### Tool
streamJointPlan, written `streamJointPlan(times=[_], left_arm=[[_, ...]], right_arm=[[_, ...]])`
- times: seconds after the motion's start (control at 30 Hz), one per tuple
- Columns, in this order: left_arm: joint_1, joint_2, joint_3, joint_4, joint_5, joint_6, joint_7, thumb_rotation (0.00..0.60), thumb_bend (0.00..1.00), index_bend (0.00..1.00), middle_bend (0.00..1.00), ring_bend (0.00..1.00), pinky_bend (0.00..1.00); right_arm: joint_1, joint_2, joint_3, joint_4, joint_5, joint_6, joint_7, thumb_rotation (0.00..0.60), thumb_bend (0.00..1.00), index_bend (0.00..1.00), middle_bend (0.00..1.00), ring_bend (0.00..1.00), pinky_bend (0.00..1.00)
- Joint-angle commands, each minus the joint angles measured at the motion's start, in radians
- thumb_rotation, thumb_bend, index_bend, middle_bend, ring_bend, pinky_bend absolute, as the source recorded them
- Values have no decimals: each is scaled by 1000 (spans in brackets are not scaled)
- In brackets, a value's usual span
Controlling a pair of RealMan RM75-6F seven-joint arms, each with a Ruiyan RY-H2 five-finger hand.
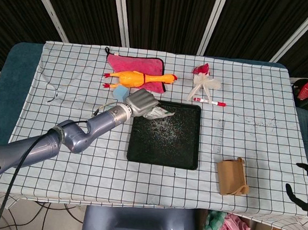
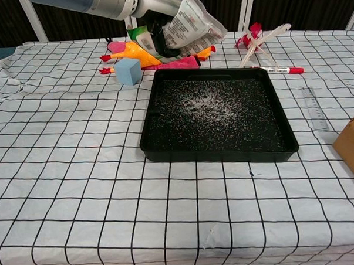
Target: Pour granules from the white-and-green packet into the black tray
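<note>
The left hand [image 1: 139, 101] fingers clamp the soft, light packet [image 2: 191, 27] near its bottom, above the black tray [image 2: 285, 130]

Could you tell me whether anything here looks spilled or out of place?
Nothing stands out. Granules lie inside the black tray, as intended; none show on the cloth. The left hand holds the white-and-green packet over the tray's far-left corner.

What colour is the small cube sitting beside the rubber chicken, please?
Light blue; the cube shows best in the chest view, left of the black tray.
</note>
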Motion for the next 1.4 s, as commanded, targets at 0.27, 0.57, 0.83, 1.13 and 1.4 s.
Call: streamJointPlan(times=[0.27,0.57,0.83,1.13,1.4], left_arm=[[-103,63,136,-73,-202,53,212,600,612,449,488,328,443],[-169,76,230,-131,-348,135,347,600,613,465,495,328,442],[-209,68,274,-144,-410,152,412,600,620,490,493,328,442],[-258,45,341,-139,-504,163,485,600,621,496,492,328,441],[-291,29,382,-134,-551,163,524,600,624,517,488,328,424]], right_arm=[[-1,2,1,-1,4,-2,3,600,246,299,86,145,292],[-1,1,2,-1,4,0,1,600,246,299,86,145,291],[-2,1,4,-1,9,-1,4,600,246,299,86,145,292],[-2,2,4,-1,10,-2,6,600,246,299,86,144,292],[-2,2,5,-1,11,-2,6,600,246,299,86,145,291]])
